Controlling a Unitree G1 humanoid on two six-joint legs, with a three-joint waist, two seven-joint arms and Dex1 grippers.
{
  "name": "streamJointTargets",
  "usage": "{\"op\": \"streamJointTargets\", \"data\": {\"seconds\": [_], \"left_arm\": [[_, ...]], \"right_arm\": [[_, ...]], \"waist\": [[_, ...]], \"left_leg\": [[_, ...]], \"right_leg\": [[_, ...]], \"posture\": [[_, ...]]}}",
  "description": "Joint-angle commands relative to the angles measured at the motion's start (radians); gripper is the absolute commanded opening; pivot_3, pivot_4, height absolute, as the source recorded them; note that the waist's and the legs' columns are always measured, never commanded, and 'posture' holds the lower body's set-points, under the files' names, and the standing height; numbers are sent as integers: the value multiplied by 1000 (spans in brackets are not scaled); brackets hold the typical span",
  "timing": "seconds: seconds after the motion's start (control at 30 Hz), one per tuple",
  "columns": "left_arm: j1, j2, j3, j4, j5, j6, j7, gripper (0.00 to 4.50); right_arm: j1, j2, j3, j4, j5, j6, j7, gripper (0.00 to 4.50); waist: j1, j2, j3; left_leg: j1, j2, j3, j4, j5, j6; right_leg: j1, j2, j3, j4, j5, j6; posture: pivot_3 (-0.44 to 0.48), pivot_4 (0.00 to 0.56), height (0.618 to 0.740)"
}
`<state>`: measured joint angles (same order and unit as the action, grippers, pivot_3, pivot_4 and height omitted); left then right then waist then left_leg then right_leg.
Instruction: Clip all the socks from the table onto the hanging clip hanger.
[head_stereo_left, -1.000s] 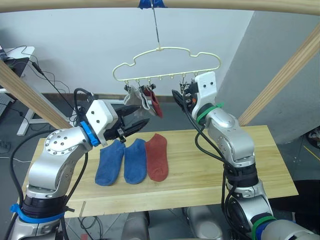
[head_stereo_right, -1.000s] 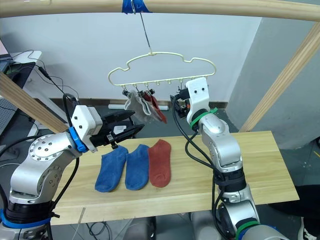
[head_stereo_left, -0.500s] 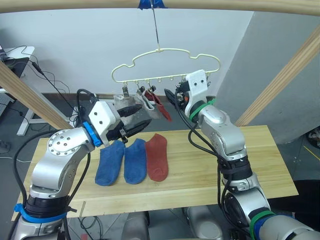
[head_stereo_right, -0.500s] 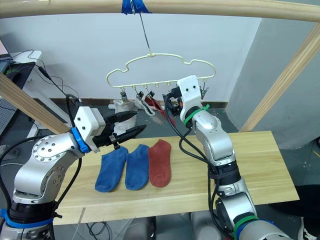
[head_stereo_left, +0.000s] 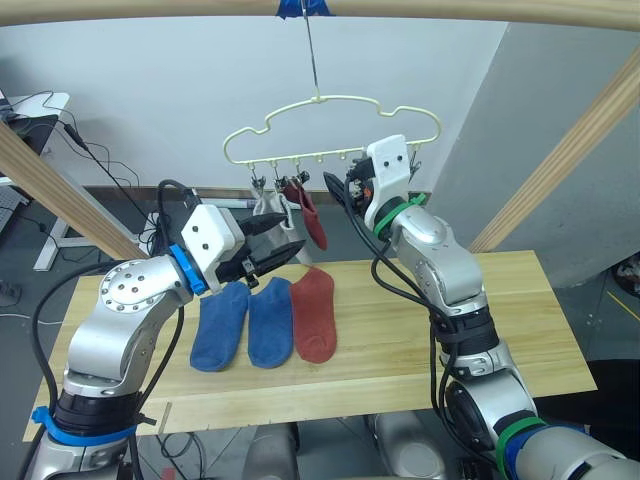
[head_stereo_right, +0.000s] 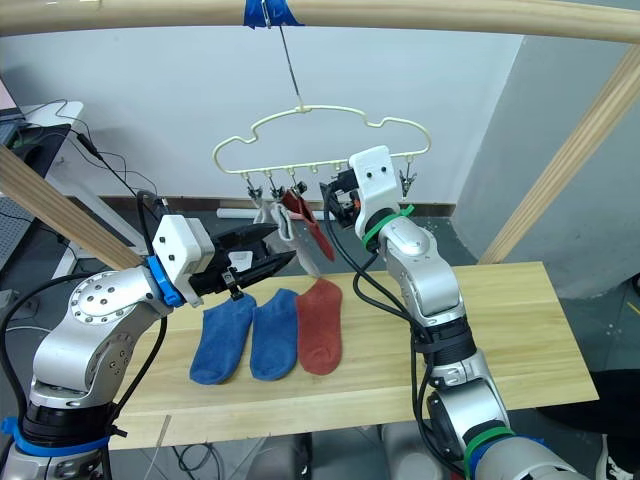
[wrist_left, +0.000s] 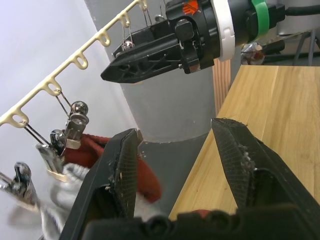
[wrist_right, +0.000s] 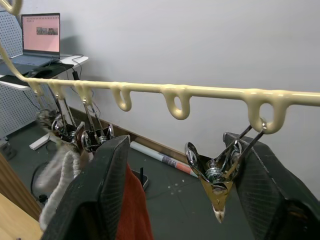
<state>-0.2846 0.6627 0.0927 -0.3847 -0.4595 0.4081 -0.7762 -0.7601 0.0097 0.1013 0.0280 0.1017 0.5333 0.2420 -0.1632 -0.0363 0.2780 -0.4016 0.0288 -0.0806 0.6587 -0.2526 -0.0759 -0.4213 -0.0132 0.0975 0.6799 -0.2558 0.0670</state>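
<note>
on your table lay two blue socks and a red sock. the hanger held two grey socks and a red one between your left gripper and right gripper, both partly open and empty. no readable writing.

Both arms are built of rounded silver-grey metal shells with black joints and small dark screws ringed around the shoulder caps. The left arm wears a bright blue band at the wrist, beside a boxy white housing, and another blue band low by the counter edge. The right arm carries a green band behind its own white housing and a second green ring nearer the base. Black cables loop loosely along each arm. The left gripper and right gripper end in black, ribbed, wedge-shaped fingers; an orange mark shows on the right one's body
</note>
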Motion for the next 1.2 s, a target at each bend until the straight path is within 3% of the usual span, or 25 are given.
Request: {"op": "streamJointTargets", "data": {"seconds": [0.03, 0.17, 0.23, 0.6, 0.77, 0.97, 1.2], "left_arm": [[1, -6, 3, -13, 3, -21, -2, 2605], [7, -13, -3, -14, 9, -24, 4, 2605], [12, -17, -8, -16, 14, -25, 7, 2605], [97, -119, -164, 28, 156, 17, 133, 2605], [87, -247, -200, 170, 201, 79, 249, 3966], [53, -366, -240, 345, 275, 101, 346, 3993], [-35, -439, -249, 565, 358, 54, 426, 3993]], "right_arm": [[-22, 8, -2, -18, 7, -30, -1, 1863], [-22, 9, -4, -16, 7, -35, -3, 503], [-22, 9, -5, -15, 7, -36, -4, 155], [-23, 6, -2, -13, 10, -44, 5, 153], [-18, 4, 0, -16, 9, -45, 7, 153], [-13, 3, 5, -26, 8, -39, 7, 153], [-5, 1, 8, -42, 10, -27, 10, 153]], "waist": [[0, 0, 0], [0, 0, 0], [0, 0, 0], [0, 0, 0], [0, 0, 0], [-1, 0, 0], [-3, 0, 0]], "left_leg": [[0, 0, 0, 0, 0, 0], [0, 0, 0, 0, 0, 0], [0, 0, 0, 0, 0, 0], [0, 0, 0, 0, 0, 0], [0, 0, 0, 1, 0, 0], [0, 0, 0, 1, 0, 0], [0, 0, 0, 2, 0, 0]], "right_leg": [[0, 0, 0, 0, 0, 0], [0, 0, 0, 0, 0, 0], [0, 0, 0, 0, 0, 0], [0, 0, 0, 0, 0, 0], [0, 0, 0, 1, 1, -1], [0, 0, 0, 1, 1, -1], [0, 0, 0, 1, 1, -1]], "posture": [[-137, 201, 740], [-137, 201, 740], [-137, 201, 740], [-146, 202, 740], [-152, 203, 740], [-173, 205, 740], [-182, 211, 740]]}}
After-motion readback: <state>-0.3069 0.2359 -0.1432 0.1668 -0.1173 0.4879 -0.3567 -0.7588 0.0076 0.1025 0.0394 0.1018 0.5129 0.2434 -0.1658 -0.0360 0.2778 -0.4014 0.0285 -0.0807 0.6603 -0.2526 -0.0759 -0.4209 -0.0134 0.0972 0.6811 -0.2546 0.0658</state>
